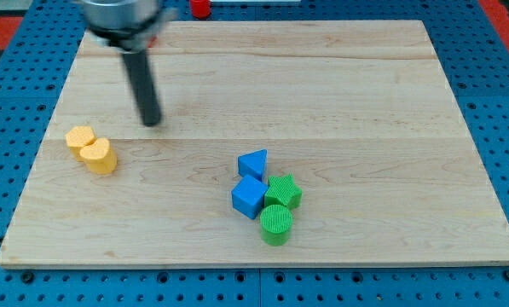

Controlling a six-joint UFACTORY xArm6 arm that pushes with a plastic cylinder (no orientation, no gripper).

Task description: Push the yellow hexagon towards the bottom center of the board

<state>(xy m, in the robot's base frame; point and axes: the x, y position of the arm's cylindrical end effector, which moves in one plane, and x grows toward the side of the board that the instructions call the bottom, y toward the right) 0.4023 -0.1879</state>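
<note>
My tip [153, 122] clear of yellow hexagon [79, 139]

Pale wooden board [339, 77] on blue pegboard [15, 77]. My tip [153, 121] up-right of two touching yellow blocks: yellow hexagon block [79, 138], yellow rounded block [99, 156]. Lower middle cluster: blue triangle block [253, 163], blue cube [248, 197], green star block [283, 192], green cylinder [276, 223]. Small red thing [200, 8] at view's top.

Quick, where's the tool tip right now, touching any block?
My tip: touching nothing, holding nothing; up and to the view's right of the yellow hexagon.
</note>
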